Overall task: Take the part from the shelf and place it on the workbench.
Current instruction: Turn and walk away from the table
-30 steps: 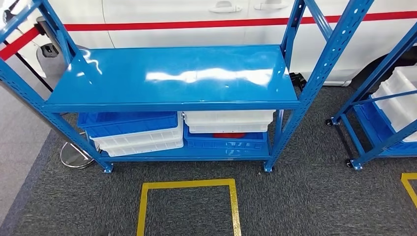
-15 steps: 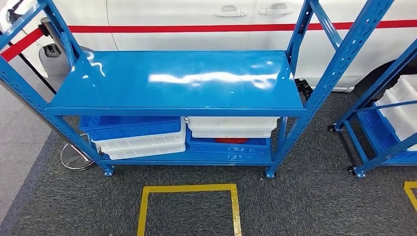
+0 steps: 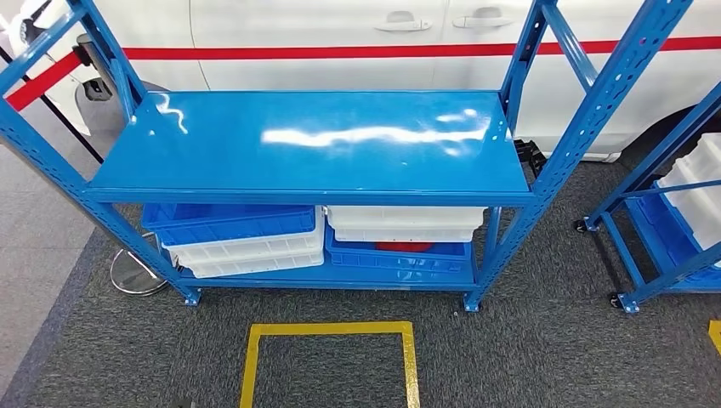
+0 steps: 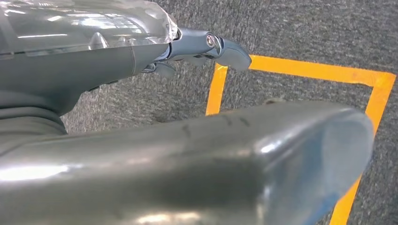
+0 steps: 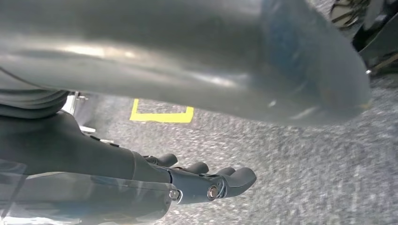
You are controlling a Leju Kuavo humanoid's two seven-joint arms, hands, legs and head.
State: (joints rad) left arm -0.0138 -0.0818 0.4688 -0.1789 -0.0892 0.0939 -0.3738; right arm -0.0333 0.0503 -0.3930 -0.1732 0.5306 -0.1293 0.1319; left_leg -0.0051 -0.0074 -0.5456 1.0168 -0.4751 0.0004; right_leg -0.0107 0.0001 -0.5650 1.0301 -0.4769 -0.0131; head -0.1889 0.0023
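2 hands hang over grey carpet, fingers apart, holding nothing.
Left hand (image 4: 141, 93) and right hand (image 5: 155, 150) are near yellow floor tape (image 3: 327, 329); blue shelf (image 3: 315, 140) fronts a white car (image 3: 340, 34).

a blue metal shelf (image 3: 310, 140) stands ahead on grey carpet, its glossy top board bare. on its bottom level sit stacked blue and white bins; a red part (image 3: 405, 246) peeks from the right blue bin (image 3: 396, 256), mostly hidden beneath white bins.
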